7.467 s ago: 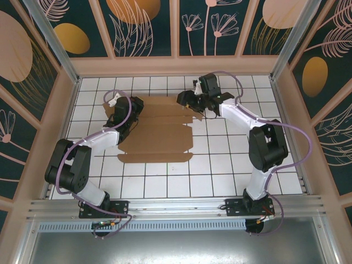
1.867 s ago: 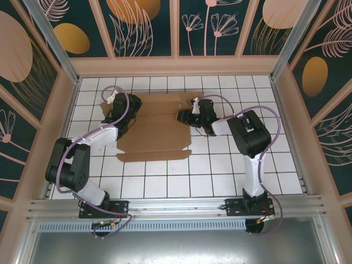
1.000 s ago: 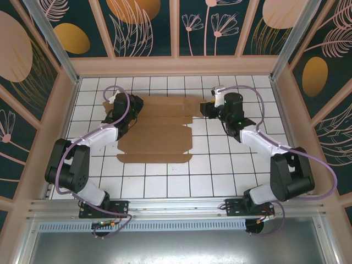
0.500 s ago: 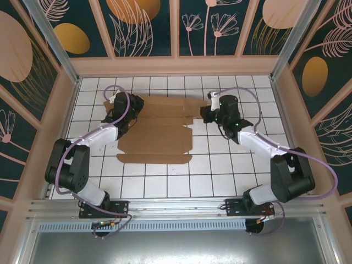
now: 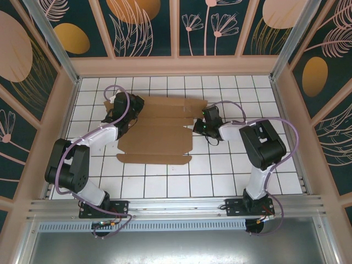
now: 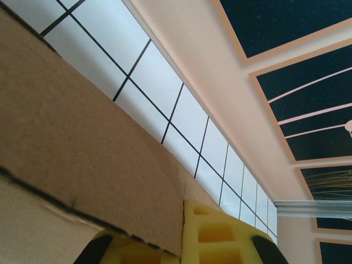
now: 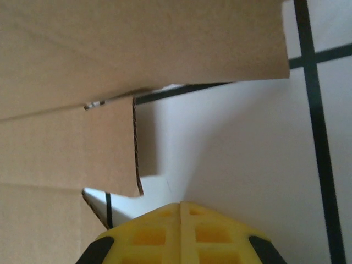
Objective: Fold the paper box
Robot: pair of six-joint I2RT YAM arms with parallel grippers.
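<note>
**A:** How many things do we count on the tiled floor?

**B:** We count one paper box. It is a single brown sheet, opened out on the far half of the floor, left of centre, with its long sides running left to right and its far part held up off the tiles by the left gripper. Along its near side we see one narrow flap.

**A:** And the arms?

**B:** Two: the left arm reaches to the sheet's far left corner, and the right arm bends in towards its right edge. That gives us two pincers and four yellow fingers in all.

**A:** How do we read the left gripper?

**B:** In its wrist view one finger stands clear and the other is half hidden behind cardboard. The cardboard's edge runs down between the two, so we read the pincer as clamped on the paper box.

**A:** And the right gripper?

**B:** Its two fingers meet face to face, closed on themselves over white tile. The sheet's notched right edge lies just ahead of the tips, and we see a gap of bare tile between tips and cardboard.
</note>
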